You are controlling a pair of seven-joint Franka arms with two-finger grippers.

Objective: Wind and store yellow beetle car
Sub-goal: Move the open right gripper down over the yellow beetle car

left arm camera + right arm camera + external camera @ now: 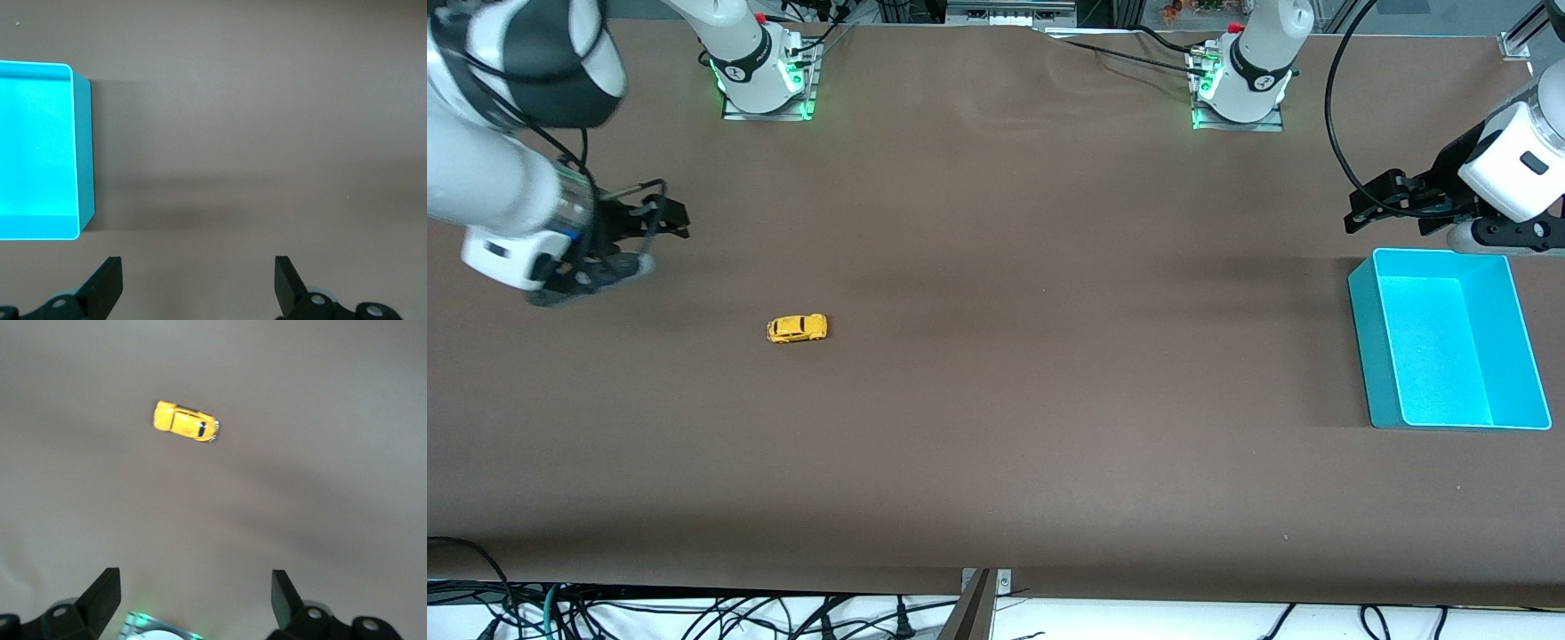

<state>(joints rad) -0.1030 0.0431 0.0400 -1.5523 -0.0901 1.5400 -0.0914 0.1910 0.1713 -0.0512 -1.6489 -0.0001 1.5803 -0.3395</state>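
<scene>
table (996, 462): brown, bare | cyan bin (1360, 329): left arm's end, empty | left gripper (1356, 213): spread, empty, over table just beside bin, waiting | right gripper (665, 220): spread, empty, over right arm's end | yellow beetle car (797, 328): on its wheels near right gripper, well apart from bin | advice: right gripper descends squarely, pinches the car's sides.

We find no text, label, brand or number that we can read anywhere; the small round marks on the arm bases (765, 67) stay illegible.
</scene>
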